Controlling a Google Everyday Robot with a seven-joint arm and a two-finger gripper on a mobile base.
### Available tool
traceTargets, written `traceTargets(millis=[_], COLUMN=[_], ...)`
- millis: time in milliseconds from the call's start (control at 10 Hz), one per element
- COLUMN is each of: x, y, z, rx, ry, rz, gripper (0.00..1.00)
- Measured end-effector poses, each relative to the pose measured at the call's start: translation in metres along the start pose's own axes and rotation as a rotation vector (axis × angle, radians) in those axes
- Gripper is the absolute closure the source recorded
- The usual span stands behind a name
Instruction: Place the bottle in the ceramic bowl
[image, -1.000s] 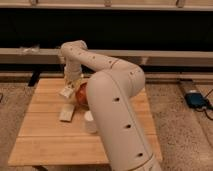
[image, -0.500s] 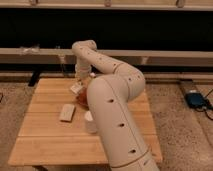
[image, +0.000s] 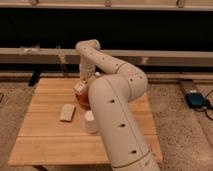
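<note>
My gripper (image: 80, 85) hangs from the white arm over the back middle of the wooden table (image: 50, 142). It is opening and letting go of the small white bottle (image: 78, 89) right over the left rim of the orange-brown ceramic bowl (image: 83, 102). My arm's large forearm hides the bowl's right part. I cannot tell whether the bottle touches the bowl.
A flat beige block (image: 67, 112) lies on the table left of the bowl. A plain white cup (image: 90, 122) stands in front of the bowl, half behind my arm. A low rail (image: 165, 55) runs behind the table. A blue object (image: 196, 100) lies on the floor at right.
The gripper with the bottle has moved right from the table's left-middle to the bowl's left rim. The arm's upper link has swung right too.
</note>
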Motion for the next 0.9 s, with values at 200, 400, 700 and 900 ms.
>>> traceTargets(millis=[200,400,700,900], x=[0.0063,0.0085,0.0046,0.0006], y=[0.0081,0.011,0.0144,0.0141], z=[-0.0036,-0.0035,-0.0029,-0.0072], rx=[-0.004,-0.029,-0.05,-0.036], ry=[0.022,0.046,0.051,0.058], rz=[0.017,0.018,0.011,0.007], gripper=[0.2,0.2,0.2,0.2])
